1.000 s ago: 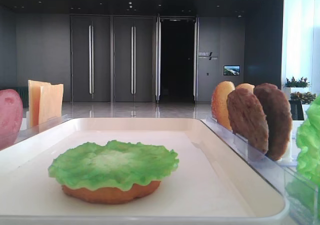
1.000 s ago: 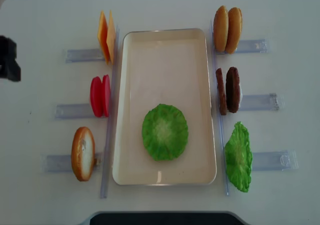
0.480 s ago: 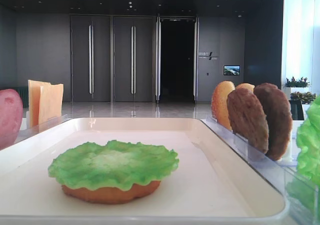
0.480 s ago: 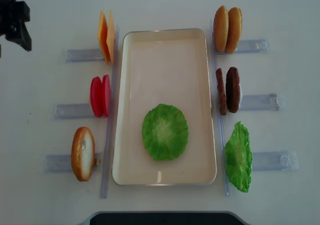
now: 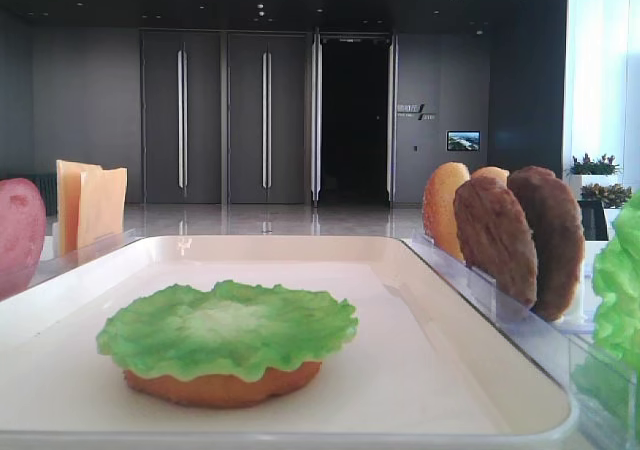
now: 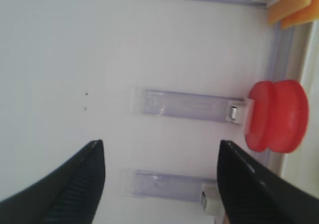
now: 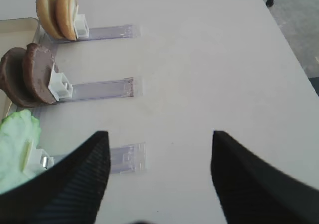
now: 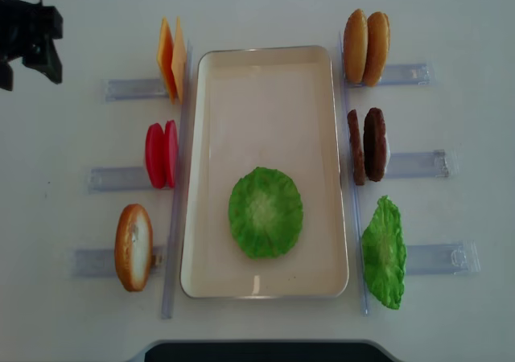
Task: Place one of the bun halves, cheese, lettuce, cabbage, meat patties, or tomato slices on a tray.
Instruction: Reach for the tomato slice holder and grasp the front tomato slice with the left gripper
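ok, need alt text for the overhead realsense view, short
Top-down: a cream-white rectangular tray on a white table holds a ruffled green lettuce leaf. Clear holders flank it: yellow-orange cheese slices, red tomato slices and a bun half left; buns, brown patties and lettuce right.

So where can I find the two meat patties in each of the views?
Low front view: right side, standing on edge, meat patties.
Overhead view: right of the tray, middle holder.
Right wrist view: left edge, middle holder.
Left wrist view: not in it.
Shared landmark: the bun halves, the next holder along.
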`<control>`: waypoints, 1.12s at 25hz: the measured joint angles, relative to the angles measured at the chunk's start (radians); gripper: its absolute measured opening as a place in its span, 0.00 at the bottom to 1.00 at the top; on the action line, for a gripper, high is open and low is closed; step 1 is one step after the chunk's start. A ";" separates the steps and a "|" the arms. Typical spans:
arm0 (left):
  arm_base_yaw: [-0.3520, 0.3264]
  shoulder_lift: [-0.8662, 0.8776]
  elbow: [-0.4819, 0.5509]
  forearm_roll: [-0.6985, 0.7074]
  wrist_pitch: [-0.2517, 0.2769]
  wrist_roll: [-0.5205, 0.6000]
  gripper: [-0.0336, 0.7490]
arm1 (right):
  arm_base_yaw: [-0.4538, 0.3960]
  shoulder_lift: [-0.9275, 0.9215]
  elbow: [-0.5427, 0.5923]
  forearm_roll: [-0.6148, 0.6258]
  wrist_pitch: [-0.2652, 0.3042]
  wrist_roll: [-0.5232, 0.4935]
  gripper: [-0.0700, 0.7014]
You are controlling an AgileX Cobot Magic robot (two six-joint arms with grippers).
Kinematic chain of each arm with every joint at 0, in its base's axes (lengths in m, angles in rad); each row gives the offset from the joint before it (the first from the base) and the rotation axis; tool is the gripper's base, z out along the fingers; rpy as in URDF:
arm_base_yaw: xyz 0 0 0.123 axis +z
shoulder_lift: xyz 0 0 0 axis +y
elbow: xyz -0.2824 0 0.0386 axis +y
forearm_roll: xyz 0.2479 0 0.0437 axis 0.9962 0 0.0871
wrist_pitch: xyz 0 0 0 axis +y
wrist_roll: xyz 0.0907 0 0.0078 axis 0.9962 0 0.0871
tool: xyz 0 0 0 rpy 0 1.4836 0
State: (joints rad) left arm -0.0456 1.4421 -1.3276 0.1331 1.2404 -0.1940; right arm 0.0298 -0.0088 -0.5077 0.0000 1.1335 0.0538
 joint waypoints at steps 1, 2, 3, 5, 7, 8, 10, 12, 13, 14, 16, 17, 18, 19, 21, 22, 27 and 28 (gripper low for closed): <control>-0.032 0.000 0.000 0.001 0.000 -0.017 0.73 | 0.000 0.000 0.000 0.000 0.000 0.000 0.64; -0.059 0.001 -0.001 0.002 0.000 -0.042 0.73 | 0.000 0.000 0.000 0.000 0.000 0.000 0.64; -0.091 0.006 -0.003 0.004 0.000 -0.071 0.73 | 0.000 0.000 0.000 0.000 0.000 0.000 0.64; -0.148 0.020 -0.005 0.007 0.000 -0.113 0.73 | 0.000 0.000 0.000 0.000 0.000 0.000 0.64; -0.207 0.044 -0.005 0.011 0.000 -0.133 0.73 | 0.000 0.000 0.000 0.000 0.000 0.000 0.64; -0.234 0.056 -0.005 0.012 0.000 -0.155 0.73 | 0.000 0.000 0.000 0.000 0.000 0.000 0.64; -0.275 0.087 -0.005 0.012 -0.001 -0.206 0.73 | 0.000 0.000 0.000 0.000 0.000 0.000 0.64; -0.311 0.114 -0.007 0.011 -0.001 -0.241 0.73 | 0.000 0.000 0.000 0.000 0.000 0.000 0.64; -0.330 0.127 -0.007 0.010 -0.002 -0.254 0.73 | 0.000 0.000 0.000 0.000 0.000 0.000 0.64; -0.346 0.140 -0.007 0.010 -0.003 -0.266 0.73 | 0.000 0.000 0.000 0.000 0.000 0.000 0.64; -0.372 0.159 -0.007 0.006 -0.005 -0.285 0.73 | 0.000 0.000 0.000 0.000 0.000 0.000 0.64; -0.381 0.167 -0.007 0.002 -0.006 -0.295 0.73 | 0.000 0.000 0.000 0.000 0.000 0.000 0.64; -0.388 0.174 -0.007 -0.001 -0.006 -0.305 0.73 | 0.000 0.000 0.000 0.000 0.000 0.000 0.64; -0.391 0.179 -0.007 -0.005 -0.007 -0.313 0.73 | 0.000 0.000 0.000 0.000 0.000 0.000 0.64; -0.393 0.192 -0.007 -0.008 -0.008 -0.327 0.73 | 0.000 0.000 0.000 0.000 0.000 0.000 0.64; -0.393 0.197 -0.007 -0.008 -0.008 -0.330 0.73 | 0.000 0.000 0.000 0.000 0.000 0.000 0.64; -0.393 0.230 -0.008 -0.009 -0.009 -0.332 0.73 | 0.000 0.000 0.001 0.000 0.000 0.000 0.64; -0.393 0.238 -0.008 -0.009 -0.010 -0.333 0.73 | 0.000 0.000 0.001 0.000 0.000 0.000 0.64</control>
State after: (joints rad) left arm -0.4384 1.6804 -1.3356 0.1241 1.2301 -0.5268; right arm 0.0298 -0.0088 -0.5068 0.0000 1.1335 0.0538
